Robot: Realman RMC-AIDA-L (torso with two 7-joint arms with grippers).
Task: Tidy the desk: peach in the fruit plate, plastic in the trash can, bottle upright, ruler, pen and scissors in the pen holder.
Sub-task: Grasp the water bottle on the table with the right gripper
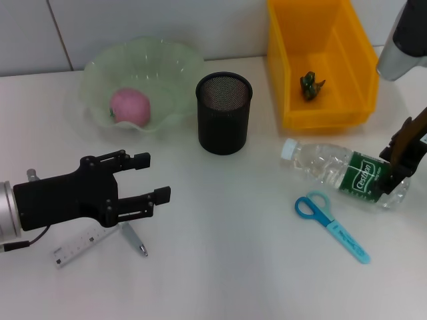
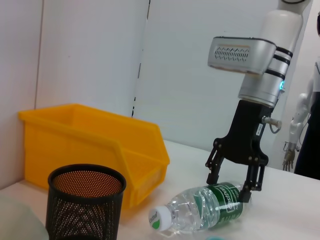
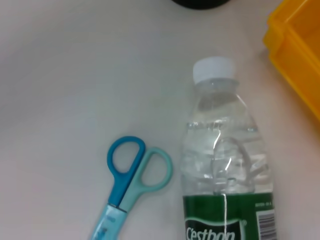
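Yellow bin (image 1: 320, 67) holds one green plastic scrap (image 1: 310, 85), behind one bottle (image 1: 340, 172) lying flat on the white table (image 1: 227, 267). Right gripper (image 1: 398, 175) straddles the bottle's base, jaws spread, not yet closed. One pair of scissors (image 1: 330, 225) lies just beside. Left gripper (image 1: 150, 179) hovers open and empty above one ruler (image 1: 80, 245) and one pen (image 1: 135, 240). One peach (image 1: 130, 107) sits in the plate (image 1: 170, 63), beside one mesh holder (image 1: 223, 113). White wall panels behind.

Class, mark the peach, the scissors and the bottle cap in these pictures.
peach (image 1: 130, 107), head view, middle of the pink fruit.
scissors (image 3: 126, 160), right wrist view, darker blue handle ring.
bottle cap (image 3: 214, 69), right wrist view, side of the white cap.
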